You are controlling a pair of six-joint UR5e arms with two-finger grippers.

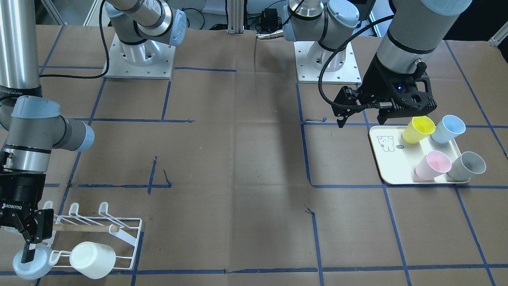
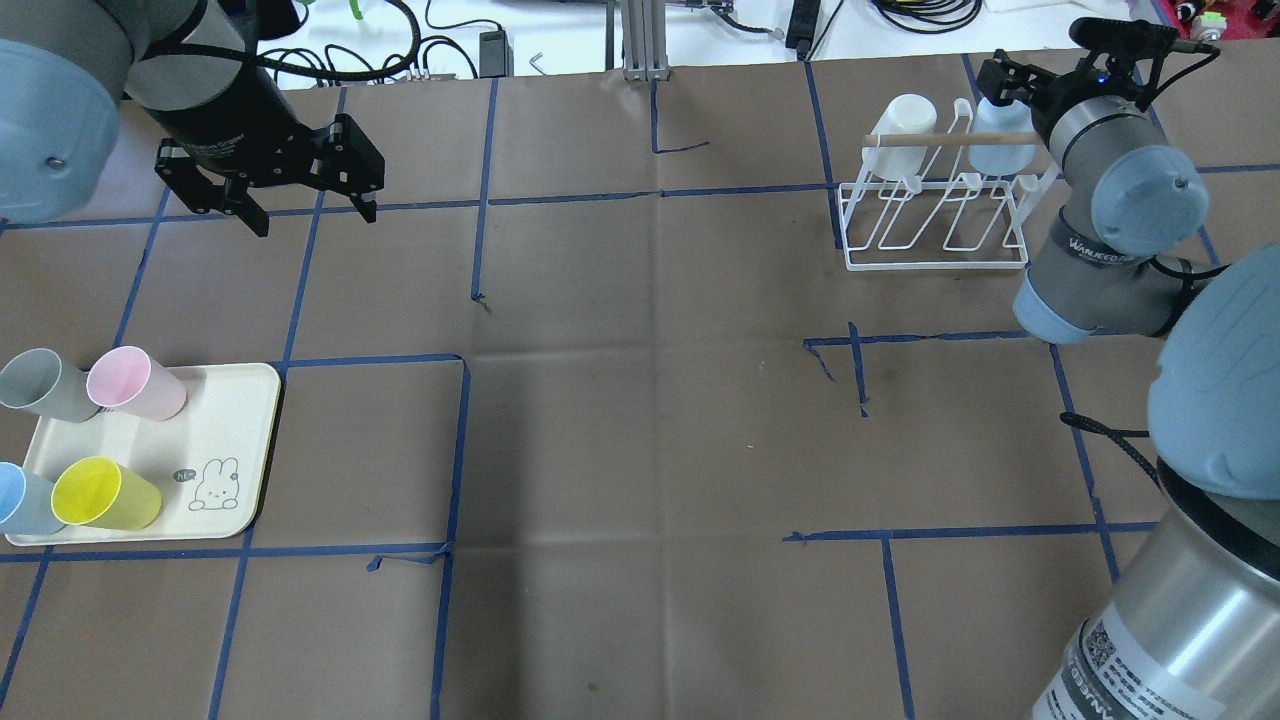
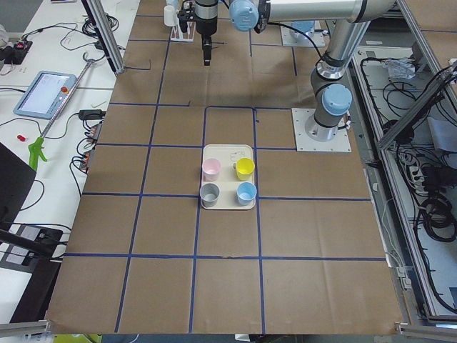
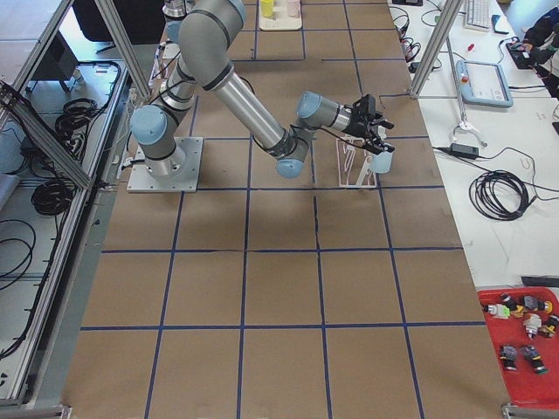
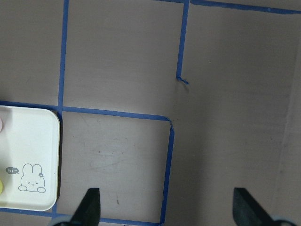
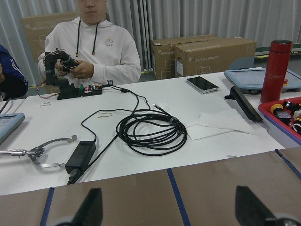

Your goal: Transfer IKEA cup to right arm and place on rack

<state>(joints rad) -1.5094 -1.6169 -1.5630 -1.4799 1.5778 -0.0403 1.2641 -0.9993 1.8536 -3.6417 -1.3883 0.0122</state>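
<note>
R pincer (image 1: 33, 245) released, fingers spread right by pale-blue cup (image 1: 29, 265) at end of rack (image 1: 83, 228), white cup (image 1: 93, 260) beside it. L pincer (image 1: 360, 120) released, above surface (image 1: 238, 159), near tray (image 1: 397, 169) w/ 4 cups.

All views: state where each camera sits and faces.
Front-facing: across the table, looking down at left arm, right arm.
Overhead: behind and above both arms, looking forward-down.
Exterior left: table's left end, looking along it; left arm nearest.
Exterior right: opposite end; right arm nearest.
Left wrist: straight down, tray at edge; left end effector.
Right wrist: outward toward a person; right end effector.
Shared: front-facing, overhead show rack.
</note>
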